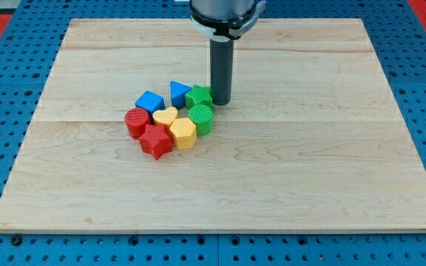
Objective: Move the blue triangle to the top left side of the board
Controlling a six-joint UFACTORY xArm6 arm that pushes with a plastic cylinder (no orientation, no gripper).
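Note:
The blue triangle (178, 91) sits at the top of a tight cluster of blocks near the board's middle left. My tip (220, 101) rests on the board just right of the cluster, against the green star (198, 96), and about one block's width right of the blue triangle. A blue cube (149, 101) lies to the left of the triangle. The wooden board (309, 148) fills most of the view.
The cluster also holds a yellow heart (165, 116), a green cylinder (201, 118), a yellow hexagon (183, 134), a red cylinder (136, 122) and a red star (156, 140). A blue pegboard (6, 89) surrounds the board.

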